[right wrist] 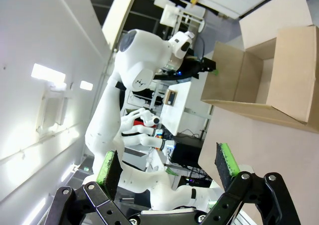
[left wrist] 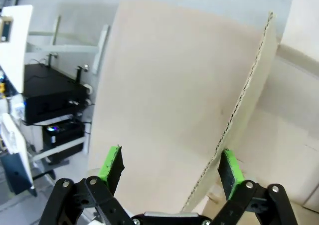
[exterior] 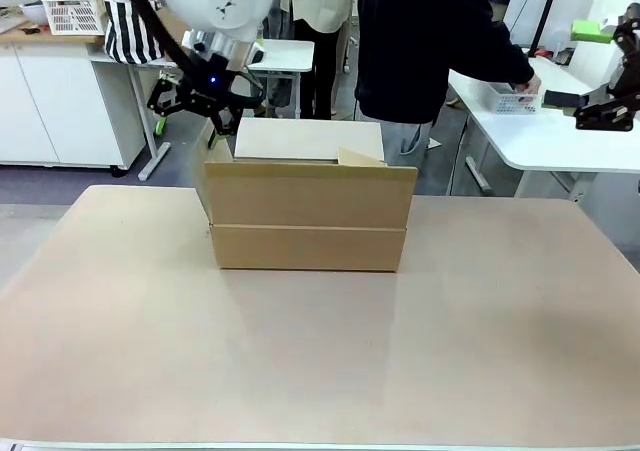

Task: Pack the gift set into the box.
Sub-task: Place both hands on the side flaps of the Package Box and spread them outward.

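Observation:
The box [exterior: 310, 216] is a large brown cardboard carton standing at the far middle of the tan table, with its flaps up. My left gripper [exterior: 207, 123] hovers at the box's left end. In the left wrist view that gripper [left wrist: 172, 167] is open, and the box's end flap [left wrist: 199, 100] rises between its green pads [left wrist: 113, 162] without being pinched. My right gripper [exterior: 600, 113] hangs at the far right over a white table. It is open [right wrist: 168, 165] with nothing in it, and the box [right wrist: 264, 80] lies far off. The gift set is out of view.
A person in a dark top [exterior: 430, 41] stands behind the box, with a hand at a white basket [exterior: 505, 96] on the white side table [exterior: 540, 136]. A striped bag [exterior: 135, 26] sits at the back left. The near tabletop [exterior: 320, 351] is bare.

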Robot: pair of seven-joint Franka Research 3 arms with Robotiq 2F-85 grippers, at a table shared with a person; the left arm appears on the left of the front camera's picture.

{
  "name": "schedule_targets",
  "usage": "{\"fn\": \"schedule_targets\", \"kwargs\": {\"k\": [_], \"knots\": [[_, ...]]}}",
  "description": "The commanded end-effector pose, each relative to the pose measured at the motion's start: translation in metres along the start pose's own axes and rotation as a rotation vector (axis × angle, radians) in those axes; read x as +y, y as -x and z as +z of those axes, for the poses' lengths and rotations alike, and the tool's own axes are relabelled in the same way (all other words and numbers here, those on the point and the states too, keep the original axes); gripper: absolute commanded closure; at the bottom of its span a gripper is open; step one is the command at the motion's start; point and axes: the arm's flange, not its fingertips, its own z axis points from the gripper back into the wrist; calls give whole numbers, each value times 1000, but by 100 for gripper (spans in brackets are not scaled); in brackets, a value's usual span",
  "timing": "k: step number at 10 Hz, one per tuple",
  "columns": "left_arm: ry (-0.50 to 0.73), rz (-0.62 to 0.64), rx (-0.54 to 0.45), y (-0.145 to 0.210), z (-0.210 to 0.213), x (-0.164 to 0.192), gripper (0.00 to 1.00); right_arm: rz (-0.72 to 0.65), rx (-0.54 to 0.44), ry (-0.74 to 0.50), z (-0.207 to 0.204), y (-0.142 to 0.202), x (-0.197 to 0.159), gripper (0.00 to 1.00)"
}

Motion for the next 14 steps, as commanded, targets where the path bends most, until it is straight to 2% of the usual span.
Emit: {"fn": "schedule_targets", "kwargs": {"k": [1,3,6,7,10,11,12,13,14], "knots": [[79,-1,41,10,-27,39,0,23,-12,-20,-3,-2,-1,0],[197,9,78,8,-47,63,0,23,-12,-20,-3,-2,-1,0],[551,-8,146,19,-101,88,0,23,-12,-20,-3,-2,-1,0],[583,84,174,24,-116,99,0,23,-12,-20,-3,-2,-1,0],[651,212,218,42,-146,122,0,23,-12,-20,-3,-2,-1,0],[740,207,237,44,-150,121,0,23,-12,-20,-3,-2,-1,0],[819,208,296,42,-153,117,0,23,-12,-20,-3,-2,-1,0],[650,219,245,36,-150,119,0,23,-12,-20,-3,-2,-1,0],[650,219,245,36,-150,119,0,23,-12,-20,-3,-2,-1,0]]}}
